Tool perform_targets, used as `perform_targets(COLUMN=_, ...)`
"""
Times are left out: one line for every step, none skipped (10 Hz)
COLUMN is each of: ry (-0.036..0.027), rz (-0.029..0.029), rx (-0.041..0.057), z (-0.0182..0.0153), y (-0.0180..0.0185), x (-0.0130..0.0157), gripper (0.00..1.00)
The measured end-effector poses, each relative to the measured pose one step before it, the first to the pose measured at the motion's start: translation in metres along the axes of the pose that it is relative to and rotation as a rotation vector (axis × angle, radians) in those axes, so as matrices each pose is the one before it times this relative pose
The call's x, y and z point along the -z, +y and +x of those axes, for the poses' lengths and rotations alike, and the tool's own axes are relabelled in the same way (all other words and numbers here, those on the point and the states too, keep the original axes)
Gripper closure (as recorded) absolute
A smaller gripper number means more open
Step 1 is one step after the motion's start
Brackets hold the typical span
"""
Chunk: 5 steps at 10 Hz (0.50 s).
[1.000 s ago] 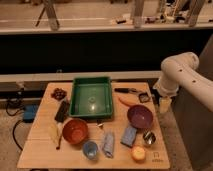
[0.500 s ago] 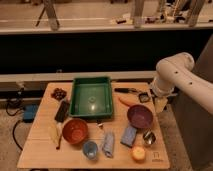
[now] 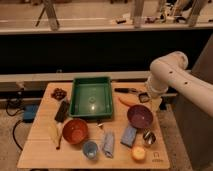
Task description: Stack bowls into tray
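While the bowls and tray lie as they did half a second ago, the white arm (image 3: 167, 75) has swung a little further left, in over the right edge of the wooden table (image 3: 40, 145). The gripper (image 3: 144, 97) hangs below the arm's elbow, just beyond the dark purple bowl (image 3: 140, 116) and right of the tray; whether it is spread or closed cannot be told. The green tray (image 3: 82, 95) sits at the table's far middle, rectangular with raised sides and holding no bowl, its long axis seemingly running from the near edge toward the far edge, square with the table. All three bowls stand upright, mouths up. The purple one is right of the tray's near corner, the orange-red bowl (image 3: 75, 131) just in front of the tray's left side, and the small light blue bowl (image 3: 90, 149) nearer still, beside the orange-red one.
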Motion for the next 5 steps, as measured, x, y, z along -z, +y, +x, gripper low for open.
perform_targets(ry=-0.00811, rz=-0.00522, rx=0.00036, z=0.00813, y=0.00235, x=-0.00432, gripper=0.20)
perform_targets(ry=-0.00797, rz=-0.00456, rx=0.00153, z=0.01152, y=0.00366, x=-0.00384, gripper=0.20)
perform_targets(ry=-0.01421, rz=-0.00027, rx=0.01115, z=0.01967, y=0.00537, x=-0.00509, gripper=0.20)
perform_targets(ry=-0.01798, rz=0.00263, rx=0.01882, z=0.01998, y=0.00637, x=-0.00430, gripper=0.20)
perform_targets(ry=-0.02825, rz=0.01184, rx=0.02716, z=0.02226, y=0.00907, x=-0.00353, gripper=0.20)
